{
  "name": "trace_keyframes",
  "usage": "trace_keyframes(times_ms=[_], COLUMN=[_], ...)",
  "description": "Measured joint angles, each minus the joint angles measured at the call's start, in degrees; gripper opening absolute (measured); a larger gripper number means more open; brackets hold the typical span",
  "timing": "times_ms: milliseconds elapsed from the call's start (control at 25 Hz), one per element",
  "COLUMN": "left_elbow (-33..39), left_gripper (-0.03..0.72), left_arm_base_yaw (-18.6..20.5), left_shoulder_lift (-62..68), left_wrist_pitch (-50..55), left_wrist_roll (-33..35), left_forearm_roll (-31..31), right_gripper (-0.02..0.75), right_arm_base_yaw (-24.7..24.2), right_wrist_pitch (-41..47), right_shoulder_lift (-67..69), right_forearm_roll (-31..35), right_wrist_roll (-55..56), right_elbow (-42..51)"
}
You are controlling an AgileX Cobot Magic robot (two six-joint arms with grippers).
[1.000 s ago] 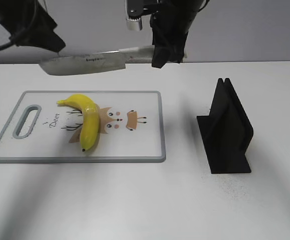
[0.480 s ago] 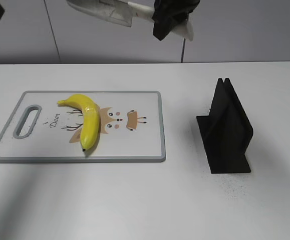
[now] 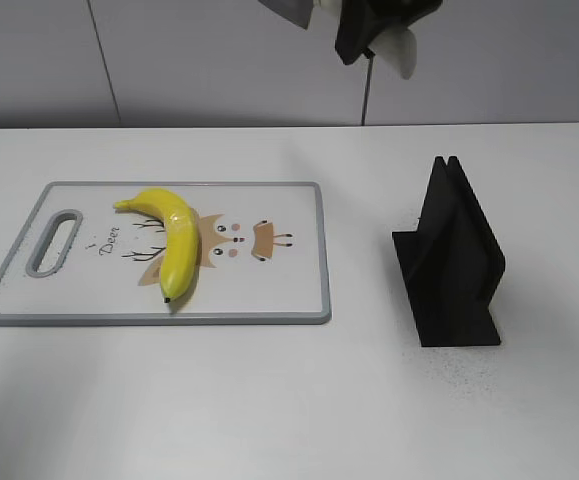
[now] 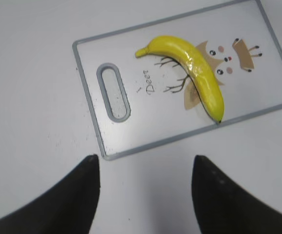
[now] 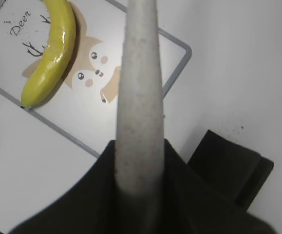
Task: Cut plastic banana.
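The plastic banana (image 3: pixel 172 241) lies whole on the cutting board (image 3: pixel 269 290), left on the worktop (image 3: pixel 369 400). The right hand (image 3: pixel 369 30) grips the knife (image 5: pixel 138 97) high above; the left hand (image 4: pixel 143 195) hangs wide, empty. No cut seems made: next, the knife must go over to the black stand on the right.

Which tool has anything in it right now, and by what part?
The right tool holds the knife by its handle. The left tool is open and empty.
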Motion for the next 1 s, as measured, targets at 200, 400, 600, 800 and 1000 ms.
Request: trace_keyframes(times_ms=[200, 400, 600, 800, 1000], left_elbow=[10.5, 21.7, 32.9, 40.7, 43.8], left_gripper=[0.580, 0.579, 0.579, 0.579, 0.579], left_arm_base_yaw=[0.0, 0.0, 0.0, 0.0, 0.0], left_shoulder_lift=[-11.1, -24.3, -39.2, -52.8, -61.8], left_wrist_pitch=[0.2, 0.1, -0.6, -2.1, -2.2], left_wrist_roll=[-0.8, -2.2, -2.8, -5.7, -6.4], left_forearm_roll=[0.6, 0.6, 0.6, 0.6, 0.5], right_gripper=[0.161, 0.161, 0.161, 0.161, 0.161], right_arm_base_yaw=[0.0, 0.0, 0.0, 0.0, 0.0], right_wrist_pitch=[0.1, -0.9, -6.7, -12.6, -15.8], right_shoulder_lift=[-6.1, -12.3, -19.2, -25.0, -29.0], right_forearm_roll=[-0.7, -1.3, -3.4, -6.4, -7.3], right_wrist_roll=[3.2, 6.4, 11.2, 16.8, 20.7], right_elbow=[7.9, 16.7, 27.5, 38.2, 47.8])
